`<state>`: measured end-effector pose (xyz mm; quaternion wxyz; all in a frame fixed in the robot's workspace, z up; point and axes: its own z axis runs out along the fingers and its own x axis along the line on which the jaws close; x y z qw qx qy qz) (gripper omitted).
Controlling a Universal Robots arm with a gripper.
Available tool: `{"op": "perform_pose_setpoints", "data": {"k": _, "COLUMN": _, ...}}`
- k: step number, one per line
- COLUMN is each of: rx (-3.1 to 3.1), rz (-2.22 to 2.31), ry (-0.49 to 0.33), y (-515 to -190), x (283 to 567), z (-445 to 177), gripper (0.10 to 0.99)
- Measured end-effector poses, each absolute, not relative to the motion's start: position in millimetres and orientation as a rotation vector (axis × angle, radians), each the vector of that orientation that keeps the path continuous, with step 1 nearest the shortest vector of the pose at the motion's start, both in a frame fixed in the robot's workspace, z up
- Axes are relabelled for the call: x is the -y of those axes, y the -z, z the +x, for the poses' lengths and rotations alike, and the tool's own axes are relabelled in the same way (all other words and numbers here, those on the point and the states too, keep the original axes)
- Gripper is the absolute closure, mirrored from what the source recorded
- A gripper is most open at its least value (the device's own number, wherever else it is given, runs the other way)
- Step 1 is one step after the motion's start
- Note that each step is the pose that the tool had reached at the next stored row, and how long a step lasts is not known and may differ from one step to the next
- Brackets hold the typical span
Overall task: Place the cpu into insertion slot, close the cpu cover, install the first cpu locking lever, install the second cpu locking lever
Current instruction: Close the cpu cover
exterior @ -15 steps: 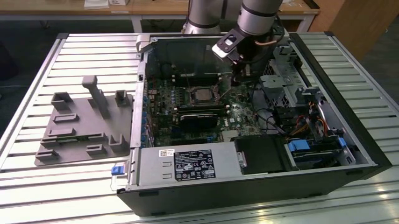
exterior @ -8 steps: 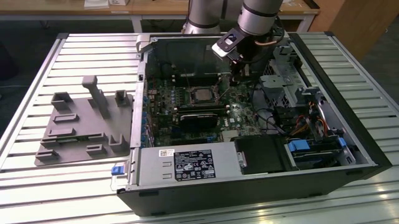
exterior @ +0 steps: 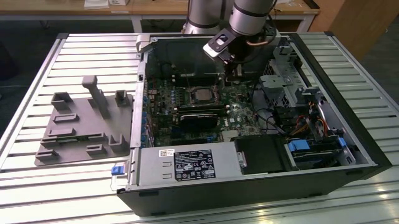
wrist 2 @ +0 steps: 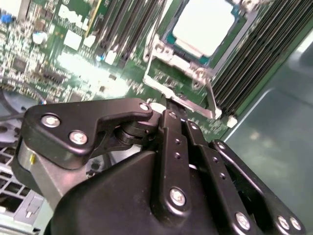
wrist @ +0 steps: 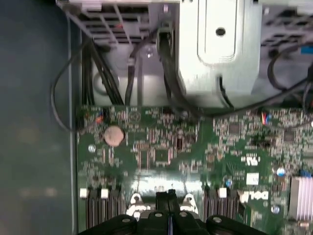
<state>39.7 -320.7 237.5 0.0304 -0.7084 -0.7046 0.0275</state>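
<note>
The cpu [wrist 2: 205, 25] lies silver top up in the insertion slot [exterior: 199, 96] on the green board. The silvery cpu cover [wrist 2: 161, 55] lies flat around it, framing its top. A thin locking lever [wrist 2: 211, 97] runs along one side of the socket. My gripper [wrist 2: 168, 108] hangs just off the socket's edge, fingers pressed together with nothing visible between them. In the exterior view the gripper [exterior: 234, 74] is inside the open case, behind the socket and toward the exterior view's right. The first wrist view has the shut fingertips [wrist: 168, 196] above the board.
A grey moulded fixture [exterior: 81, 126] lies outside the case at the exterior view's left. Inside are a black card [exterior: 199, 122], the power supply [exterior: 187, 165], a metal drive cage [wrist: 220, 44] with cables [wrist: 137, 63], and memory slots [wrist 2: 254, 63] beside the socket.
</note>
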Motion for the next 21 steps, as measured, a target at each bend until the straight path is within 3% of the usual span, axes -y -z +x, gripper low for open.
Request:
{"op": "perform_pose_setpoints", "data": {"k": 13, "rx": 2.188, "rz": -2.199, "ry": -0.052, "y": -237.5, "x": 320.6, "z": 0.5, "gripper": 0.984}}
{"op": "perform_pose_setpoints", "data": {"k": 21, "rx": 2.227, "rz": -2.238, "ry": 0.034, "y": -235.8, "x": 320.5, "z": -23.9, "gripper": 0.984}}
